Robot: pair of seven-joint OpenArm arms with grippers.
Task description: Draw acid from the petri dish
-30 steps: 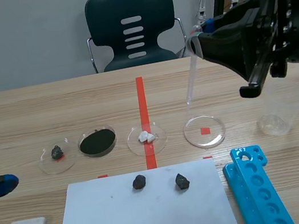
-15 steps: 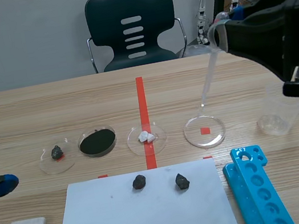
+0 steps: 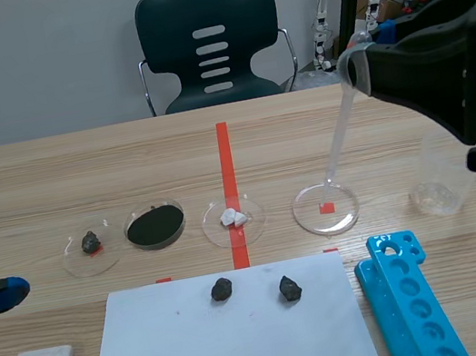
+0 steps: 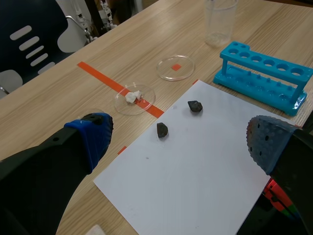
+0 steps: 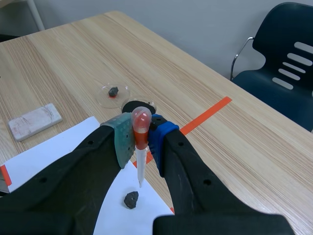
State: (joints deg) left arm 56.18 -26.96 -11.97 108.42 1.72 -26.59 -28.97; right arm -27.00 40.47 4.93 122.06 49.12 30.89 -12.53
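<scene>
Blue rack near petri dish

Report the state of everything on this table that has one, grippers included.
Right gripper, shut on the clear plastic pipette.
Pipette, slanted, tip down at the far rim of the clear petri dish.
Clear petri dish, uncovered, contents not discernible.
Left gripper, open, holding nothing.
Petri dish of black powder, uncovered.
Clear plastic beaker, upright, looks nearly empty.
Blue test tube rack, holes all empty.
</scene>
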